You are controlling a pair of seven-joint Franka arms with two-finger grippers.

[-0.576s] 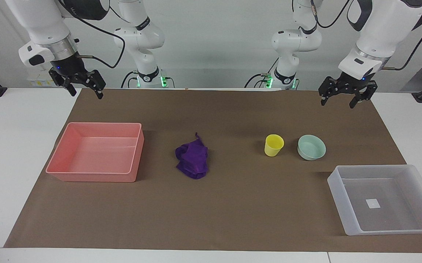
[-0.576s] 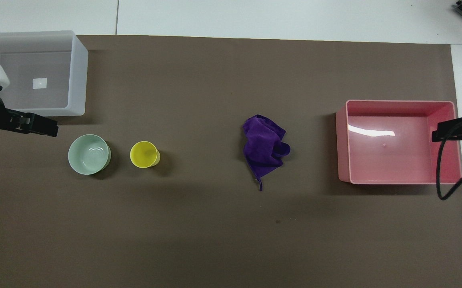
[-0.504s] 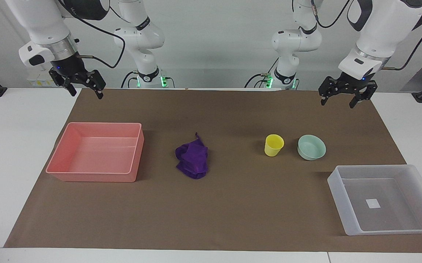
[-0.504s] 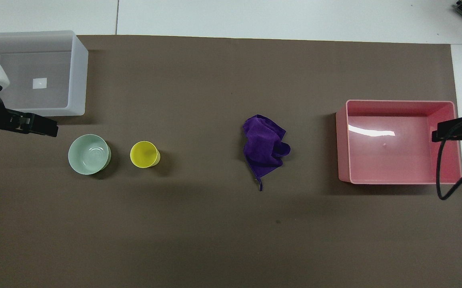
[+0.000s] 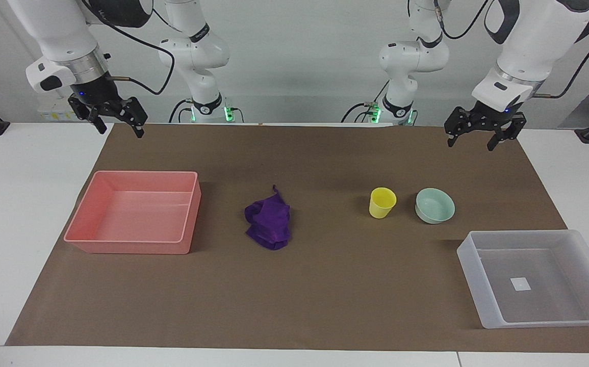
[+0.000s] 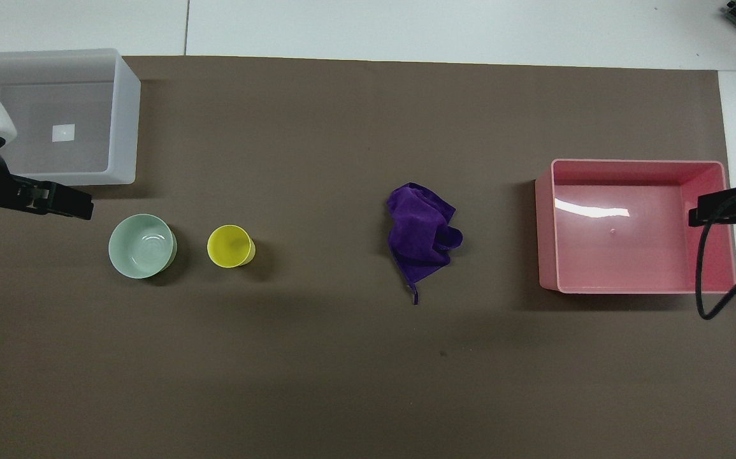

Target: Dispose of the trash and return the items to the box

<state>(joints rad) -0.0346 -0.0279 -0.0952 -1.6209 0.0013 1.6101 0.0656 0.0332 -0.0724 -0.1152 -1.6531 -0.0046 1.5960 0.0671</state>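
The trash, a crumpled purple cloth [image 5: 269, 224] [image 6: 422, 239], lies mid-table on the brown mat. Toward the left arm's end stand the items: a yellow cup [image 5: 382, 203] [image 6: 230, 246] and, beside it, a mint-green bowl [image 5: 434, 205] [image 6: 142, 245]. The box, a translucent whitish bin [image 5: 521, 233] [image 6: 124, 121], sits farther from the robots than the bowl, with only a white square mark on its floor. My left gripper [image 5: 470, 145] hangs open and holds nothing, above the mat's edge by the robots. My right gripper [image 5: 121, 131] hangs open too, over the mat's edge at its own end.
A pink rectangular bin [image 5: 131, 247] [image 6: 635, 163] with nothing in it sits toward the right arm's end, beside the cloth. The brown mat [image 5: 325, 295] covers most of the white table. A black cable [image 6: 702, 287] loops down from the right arm.
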